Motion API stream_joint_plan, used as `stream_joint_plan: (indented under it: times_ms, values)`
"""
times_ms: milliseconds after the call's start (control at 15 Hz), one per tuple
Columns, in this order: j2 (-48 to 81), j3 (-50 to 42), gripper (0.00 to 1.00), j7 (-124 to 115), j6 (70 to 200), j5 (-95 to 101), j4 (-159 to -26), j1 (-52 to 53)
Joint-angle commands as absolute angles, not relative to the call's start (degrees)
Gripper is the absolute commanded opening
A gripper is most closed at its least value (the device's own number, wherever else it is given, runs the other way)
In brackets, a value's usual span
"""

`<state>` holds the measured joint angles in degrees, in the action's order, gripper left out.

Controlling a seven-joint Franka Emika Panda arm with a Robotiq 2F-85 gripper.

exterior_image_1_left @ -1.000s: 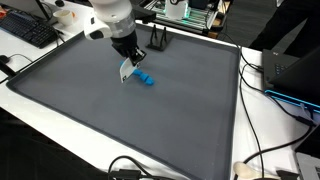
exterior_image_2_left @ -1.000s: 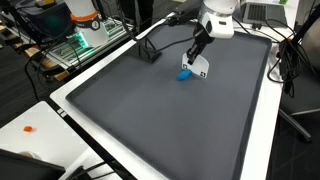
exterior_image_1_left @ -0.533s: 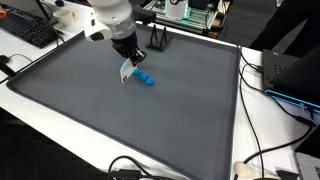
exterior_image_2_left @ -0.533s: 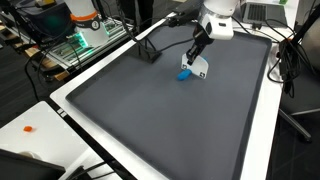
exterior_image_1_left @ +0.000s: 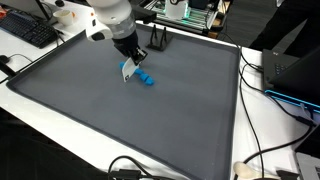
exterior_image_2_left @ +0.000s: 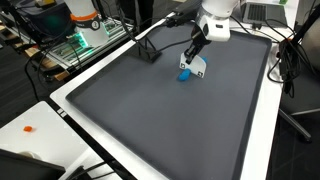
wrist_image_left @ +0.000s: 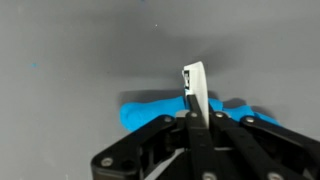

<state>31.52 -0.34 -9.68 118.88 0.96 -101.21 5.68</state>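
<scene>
Your tool (exterior_image_1_left: 129, 64) stays clenched on the white piece (wrist_image_left: 195, 90) and has moved slightly sideways. The blue block (exterior_image_1_left: 146, 81) sits on the mat (exterior_image_1_left: 180, 120) just below the tool tip; can't tell if they touch.

The arm leans down from above the end effector (exterior_image_1_left: 128, 68), wrist tilted, the jaws pointing downward (nearly closed, the white piece between them).
</scene>
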Motion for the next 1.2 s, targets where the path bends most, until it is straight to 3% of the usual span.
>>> stream_joint_plan:
  times_ms: [0, 1133]
  values:
    - [30.93, 0.75, 0.01, -9.08, 117.74, -1.08, -104.43, 4.73]
    - [27.59, -0.23, 0.01, -9.90, 115.53, 1.51, -103.20, 5.39]
